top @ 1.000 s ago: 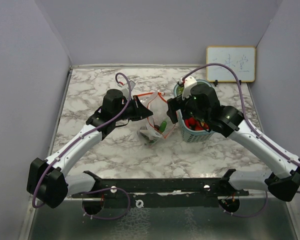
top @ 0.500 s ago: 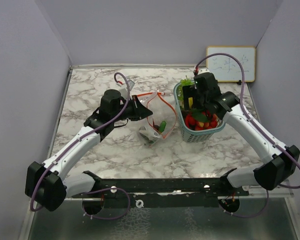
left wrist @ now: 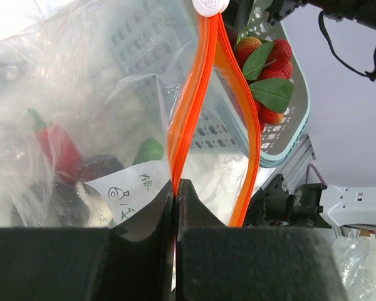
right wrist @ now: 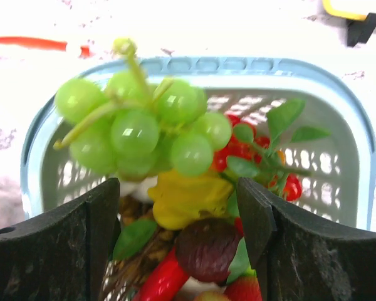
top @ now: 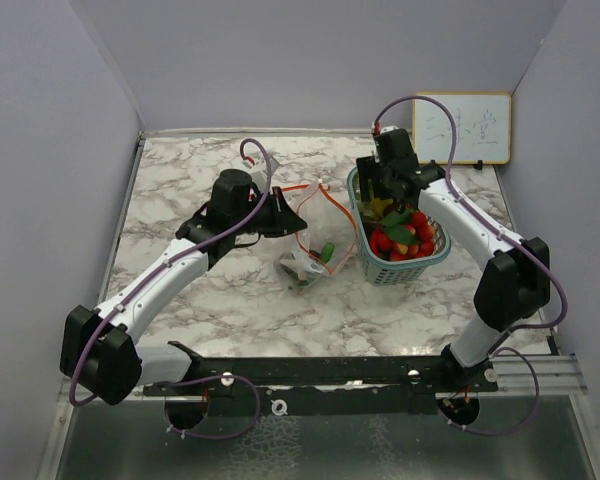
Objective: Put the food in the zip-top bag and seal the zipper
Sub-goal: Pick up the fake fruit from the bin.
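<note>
Pinching the zipper (left wrist: 191, 94) tight in the left gripper (left wrist: 175, 188) to hold the zip-top bag (left wrist: 69, 81) up. Hovering the right gripper (right wrist: 178, 188) over the green grapes (right wrist: 135, 132) in the basket (right wrist: 238, 64), jaws wide, grabbing nothing.

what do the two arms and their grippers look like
The left arm and right arm match: white shells on the long links, black housings at the joints and wrists, and a purple cable looped along each. The left gripper and right gripper are matte black, each with two blocky fingers.

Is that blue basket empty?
No, a yellow pepper and red pieces lie inside the basket.
</note>
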### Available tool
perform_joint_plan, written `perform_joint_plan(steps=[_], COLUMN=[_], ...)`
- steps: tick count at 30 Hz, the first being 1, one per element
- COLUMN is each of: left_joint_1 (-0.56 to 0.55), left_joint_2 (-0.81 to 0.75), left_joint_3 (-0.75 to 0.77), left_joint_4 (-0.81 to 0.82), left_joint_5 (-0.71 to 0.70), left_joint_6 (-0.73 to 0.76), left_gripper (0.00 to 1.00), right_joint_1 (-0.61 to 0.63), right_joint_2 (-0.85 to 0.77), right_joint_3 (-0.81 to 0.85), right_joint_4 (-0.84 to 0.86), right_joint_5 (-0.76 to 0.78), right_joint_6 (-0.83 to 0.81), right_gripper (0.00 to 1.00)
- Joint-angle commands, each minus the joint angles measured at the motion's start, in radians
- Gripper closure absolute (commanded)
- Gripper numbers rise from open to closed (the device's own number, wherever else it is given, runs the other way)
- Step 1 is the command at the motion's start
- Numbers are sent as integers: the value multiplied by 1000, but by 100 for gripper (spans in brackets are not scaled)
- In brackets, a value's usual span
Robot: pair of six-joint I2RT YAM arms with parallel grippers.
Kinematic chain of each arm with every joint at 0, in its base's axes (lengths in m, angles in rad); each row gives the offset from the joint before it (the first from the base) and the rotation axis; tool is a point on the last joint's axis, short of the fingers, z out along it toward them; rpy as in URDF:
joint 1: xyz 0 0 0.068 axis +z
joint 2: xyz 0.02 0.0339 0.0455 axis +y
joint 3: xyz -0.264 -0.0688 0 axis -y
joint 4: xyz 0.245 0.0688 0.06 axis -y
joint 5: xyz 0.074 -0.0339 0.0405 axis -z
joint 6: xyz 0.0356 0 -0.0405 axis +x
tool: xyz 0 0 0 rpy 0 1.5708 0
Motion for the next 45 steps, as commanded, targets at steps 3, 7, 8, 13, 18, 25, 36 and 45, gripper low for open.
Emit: perform_joint_plan(steps=[3,7,8,13,18,25,36,45], left_joint_1=[-2,-1,-2,-1,-1,-1,-1,-2], left_joint_2=[31,40,42,53,76,55,44,38], left_joint_3=[62,63,66,74,83,49,26,10], left_joint_4=[-50,-46,-51,-57,-57,-39,-32,-25], left_joint_5=[-51,-44,-44,-42,-25,-37,-45,-33], left_joint_6=[40,33,33,37,30,6,-10,-13], left_gripper=[100,100,100,100,100,100,100,100], right_joint_1=[-58,-60,-60,-60,-60,-60,-60,-60], right_joint_2=[115,97,81,48,94,96,-93,-213], right_joint_3=[56,-14,-42,-133,-155,-171,2,41], right_joint_4=[110,124,136,149,111,82,-5,-95], right_joint_5=[-11,-65,-85,-119,-101,-97,-112,-219], right_joint_6=[-34,-10,-3,27,38,18,5,34], right_gripper=[37,39,39,35,30,56,95,96])
